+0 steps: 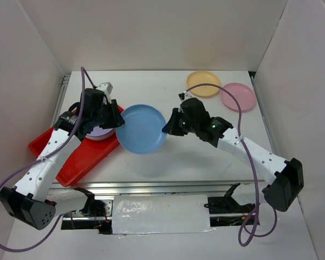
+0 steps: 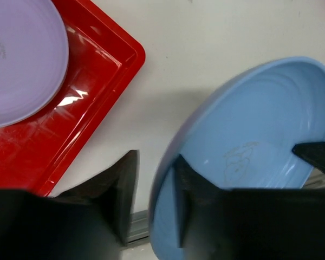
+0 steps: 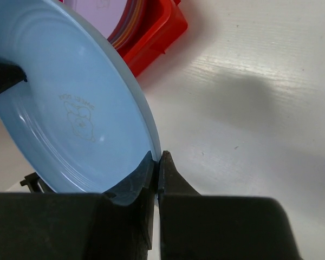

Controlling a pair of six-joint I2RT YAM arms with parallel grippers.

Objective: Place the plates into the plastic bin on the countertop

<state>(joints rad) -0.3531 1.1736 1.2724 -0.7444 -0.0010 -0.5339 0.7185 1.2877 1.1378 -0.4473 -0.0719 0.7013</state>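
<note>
A blue plate (image 1: 143, 129) is held tilted above the white countertop (image 1: 206, 157), between the two grippers. My right gripper (image 1: 165, 128) is shut on its right rim, and the jaws pinch the edge in the right wrist view (image 3: 158, 157). My left gripper (image 1: 116, 120) is open at the plate's left rim. In the left wrist view (image 2: 154, 162) one finger is inside the plate (image 2: 254, 135) and the other outside, with a gap. The red plastic bin (image 1: 70, 162) lies at the left and holds a stack topped by a purple plate (image 1: 100, 132).
A yellow-orange plate (image 1: 203, 84) and a pink plate (image 1: 238, 96) lie at the back right of the countertop. White walls stand on three sides. A metal rail (image 1: 162, 187) runs along the front edge. The bin's corner (image 2: 97, 81) is close to my left gripper.
</note>
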